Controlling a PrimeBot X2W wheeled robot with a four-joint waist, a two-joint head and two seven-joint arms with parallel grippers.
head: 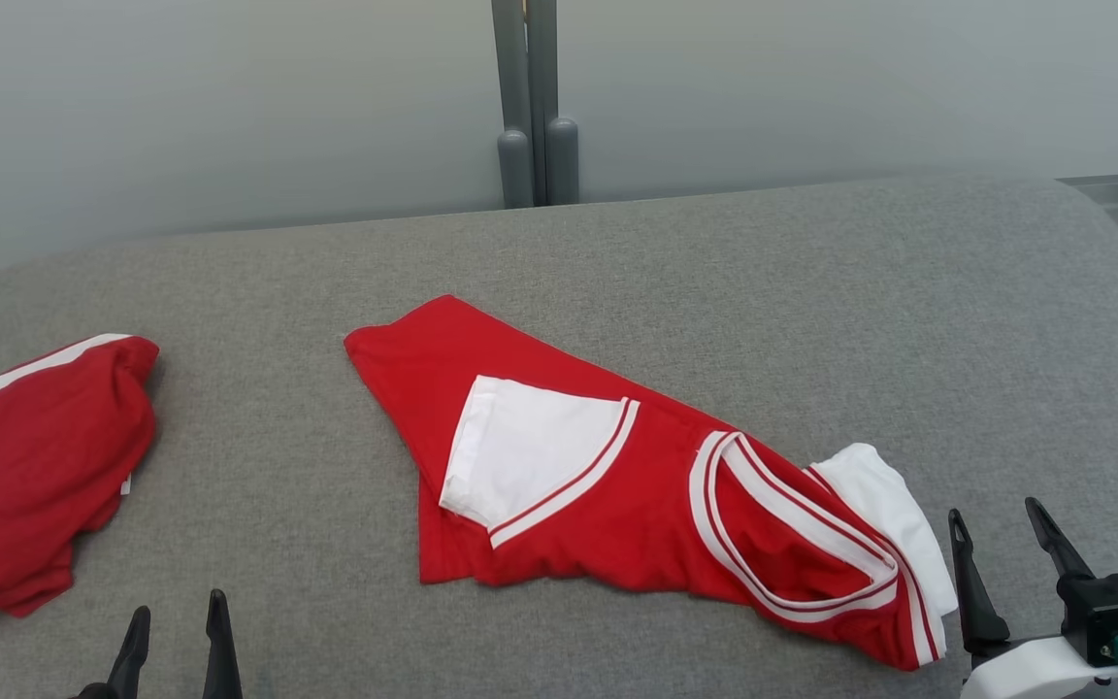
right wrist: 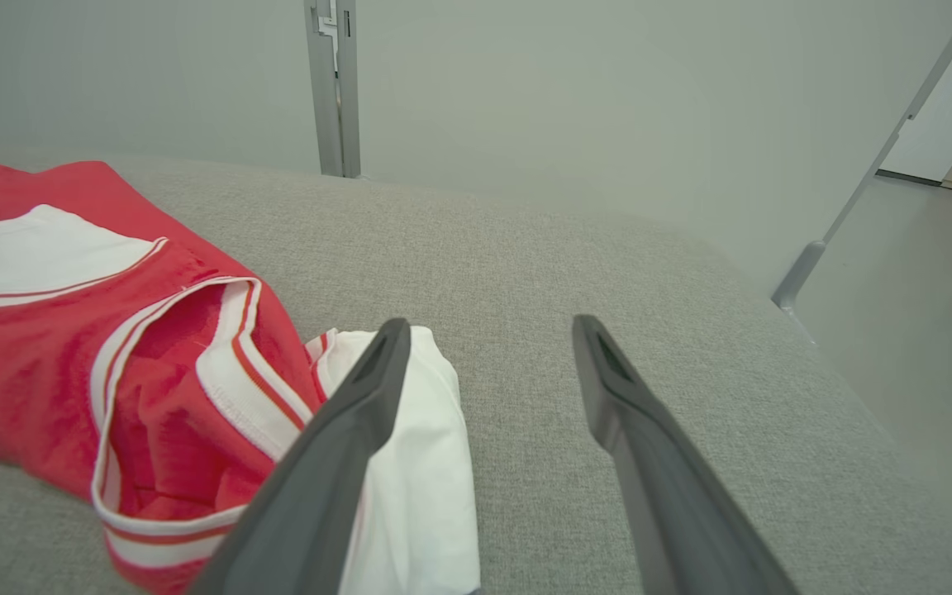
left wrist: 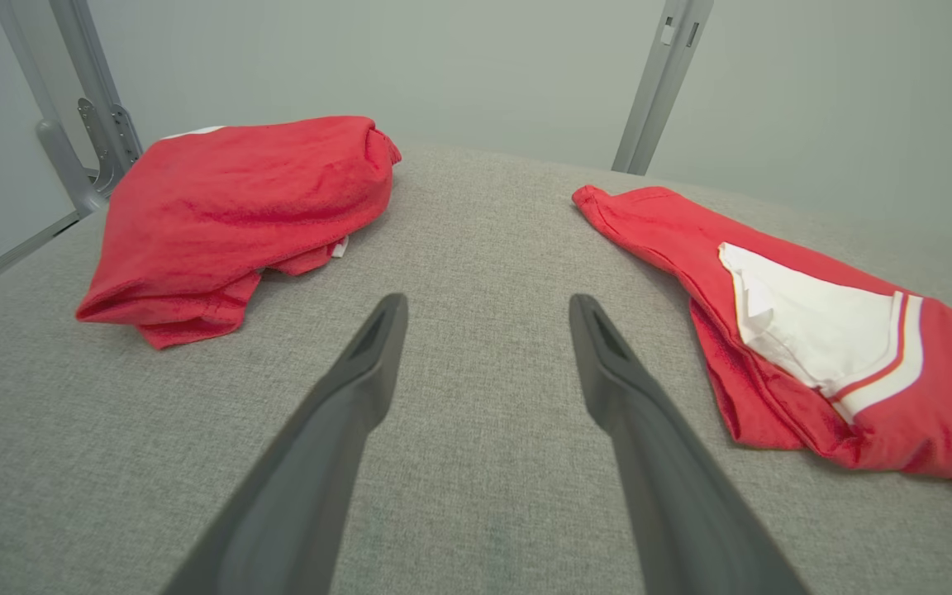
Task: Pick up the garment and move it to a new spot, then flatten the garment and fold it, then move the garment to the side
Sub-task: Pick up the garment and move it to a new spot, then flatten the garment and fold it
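Zero grip at either pincer. At near-left, left gripper (head: 179, 607): fingers spread wide, empty, low over bare grey surface (head: 714, 282); same in left wrist view, nothing but grey fabric between the tips. At near-right, right gripper (head: 994, 510): also spread wide, empty, just beside the white sleeve (head: 874, 490) at the near-right end of the red-and-white garment (head: 617, 495). In right wrist view, inner finger (right wrist: 331, 463) drawn across that sleeve; touching or hovering, cannot tell.

Garment mid-surface, laid diagonally, hem corner far-left, collar (head: 792, 549) near-right. Over the red body, the other sleeve (head: 530, 451) flipped in; near edge rumpled, collar gaping. Not flat, not squared.

At far left, second red garment (head: 35, 466) bundled, near the left gripper but apart from it, well apart from the main piece. Possibly a finished item parked aside; unconfirmed.

Status, as judgement: relocation unverifiable from the lay alone. Flatten: not done. Fold: at best one sleeve in, likely accidental. Move aside: not done. Bulk of job outstanding. Probable next: right pincer onto sleeve or collar end, left onto hem corner, then spread.
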